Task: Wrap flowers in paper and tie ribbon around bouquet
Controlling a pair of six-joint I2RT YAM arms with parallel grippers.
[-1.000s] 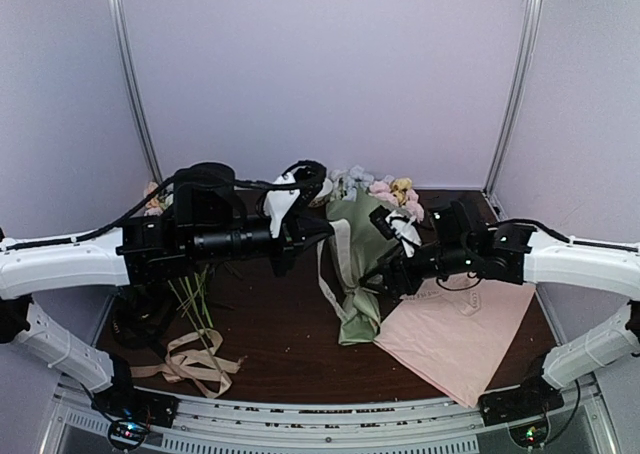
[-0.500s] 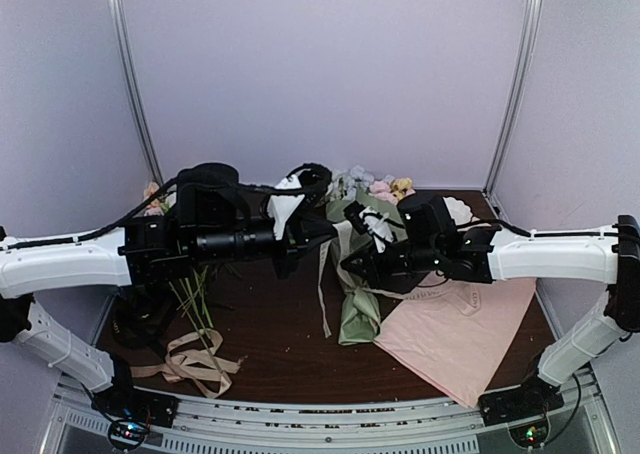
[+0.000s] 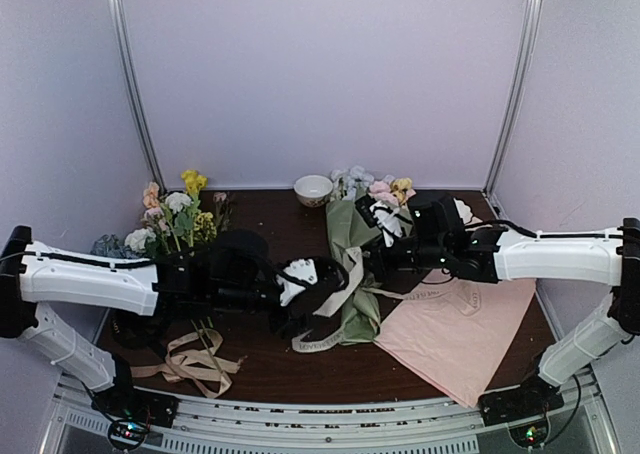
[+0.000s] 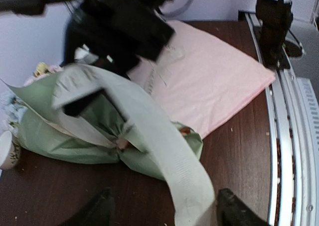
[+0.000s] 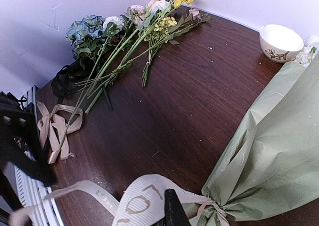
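The bouquet (image 3: 352, 274) lies on the table, its olive-green paper (image 5: 269, 151) pinched in at the narrow end and blooms (image 3: 388, 188) at the far end. The cream lettered ribbon (image 5: 144, 206) runs from that pinched neck. My right gripper (image 5: 169, 208) is shut on the ribbon just beside the neck and shows as the right gripper (image 3: 374, 254) from above. My left gripper (image 4: 162, 201) is open and well above the table, with the ribbon (image 4: 184, 171) hanging loose between its fingers (image 4: 97, 213). Loose flowers (image 5: 129, 42) lie at the far left.
A pink sheet (image 3: 460, 324) lies to the right of the bouquet. A tan ribbon (image 3: 190, 359) is bunched at the near left, by the stems. A small white bowl (image 3: 313, 189) stands at the back wall. The metal rail (image 4: 284, 136) runs along the near table edge.
My left arm has dropped from high over the table to a lower height near the bouquet and opened, letting go of the ribbon. My right gripper moved left and shut on the ribbon.
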